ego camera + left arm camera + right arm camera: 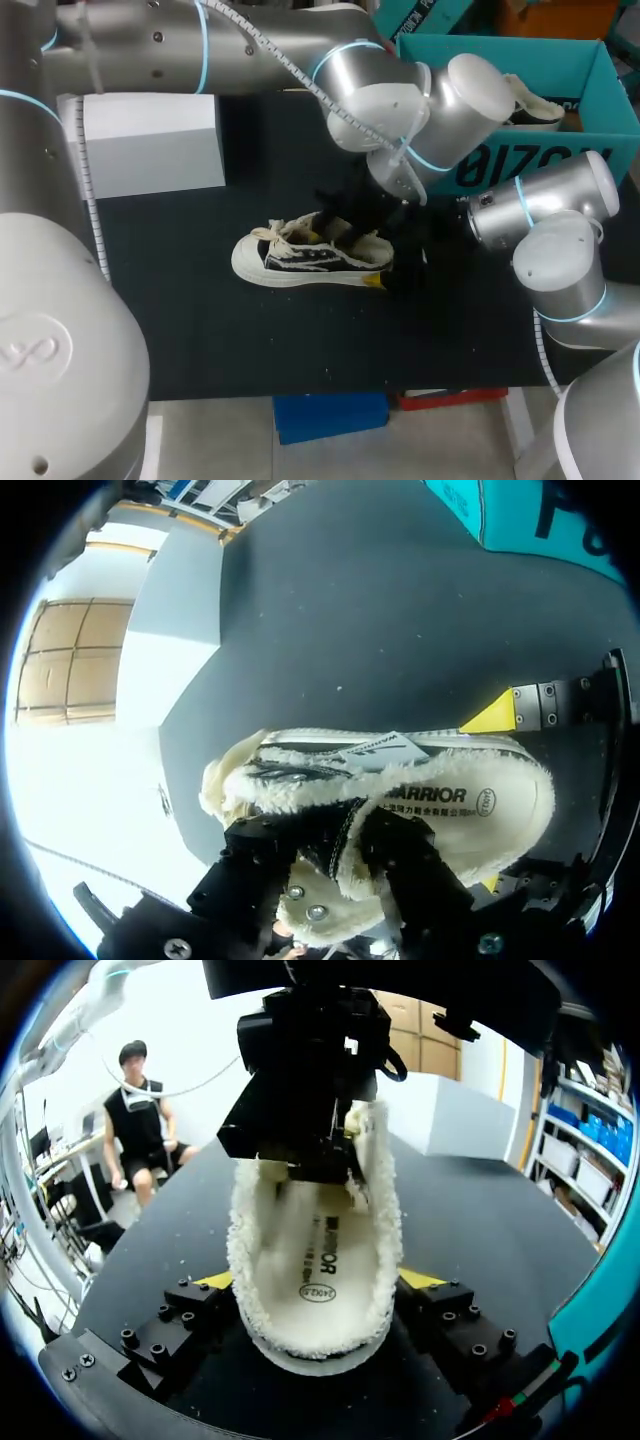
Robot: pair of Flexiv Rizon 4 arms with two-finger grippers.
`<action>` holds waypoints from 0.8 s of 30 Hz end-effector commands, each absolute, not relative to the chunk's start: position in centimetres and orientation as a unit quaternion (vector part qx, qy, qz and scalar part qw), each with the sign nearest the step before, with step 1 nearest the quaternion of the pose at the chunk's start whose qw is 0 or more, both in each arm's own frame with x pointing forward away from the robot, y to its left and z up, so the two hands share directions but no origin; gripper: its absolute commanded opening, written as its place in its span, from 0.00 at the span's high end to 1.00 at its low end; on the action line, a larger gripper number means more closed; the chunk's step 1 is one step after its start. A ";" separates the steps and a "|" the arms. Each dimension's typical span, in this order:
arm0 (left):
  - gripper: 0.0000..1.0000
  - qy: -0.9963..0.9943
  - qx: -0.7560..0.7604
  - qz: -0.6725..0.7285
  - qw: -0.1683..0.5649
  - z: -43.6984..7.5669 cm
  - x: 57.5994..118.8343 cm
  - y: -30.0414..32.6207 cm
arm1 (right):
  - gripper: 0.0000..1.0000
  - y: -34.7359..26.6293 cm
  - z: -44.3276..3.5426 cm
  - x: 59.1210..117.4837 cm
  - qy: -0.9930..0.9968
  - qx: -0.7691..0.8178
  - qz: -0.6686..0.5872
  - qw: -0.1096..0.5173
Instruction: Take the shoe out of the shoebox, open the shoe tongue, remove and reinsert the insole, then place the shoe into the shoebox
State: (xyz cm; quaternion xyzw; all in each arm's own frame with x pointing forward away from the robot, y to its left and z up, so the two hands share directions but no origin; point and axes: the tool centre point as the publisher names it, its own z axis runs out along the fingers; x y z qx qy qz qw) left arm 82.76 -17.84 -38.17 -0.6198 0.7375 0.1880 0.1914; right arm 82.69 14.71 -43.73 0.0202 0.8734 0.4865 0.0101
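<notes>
Item: shoe (pixel 300 262). A black-and-white low sneaker with cream laces and a fleecy cream lining. It lay on its sole at the middle of the black worktop (pixel 250 330), outside the shoebox (pixel 560 50), with its heel toward the right arm.

Insole (pixel 315 1250): seated flat inside the shoe, printed face up.

Tongue (pixel 365 1140): raised, its fleece edge standing up at the front of the opening.

Left gripper (pixel 345 855): came in across the worktop from the far left and stood over the shoe's opening at the tongue. Its jaws were partly apart; whether they were moving could not be told.

Right gripper (pixel 318 1280): low on the worktop at the heel. Its jaws were clamped on the shoe, one yellow tip against each side of the heel.

Shoebox: teal and open-topped, at the far right corner of the worktop, well apart from the shoe. A second shoe (pixel 530 105) lay inside it.

White box (pixel 150 145): closed, at the far left of the worktop, apart from the shoe.
</notes>
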 end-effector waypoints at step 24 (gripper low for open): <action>1.00 0.742 -0.641 0.097 0.171 -31.0 83.9 -15.0 | 1.00 14.9 -44.0 82.7 0.874 0.021 0.486 0.010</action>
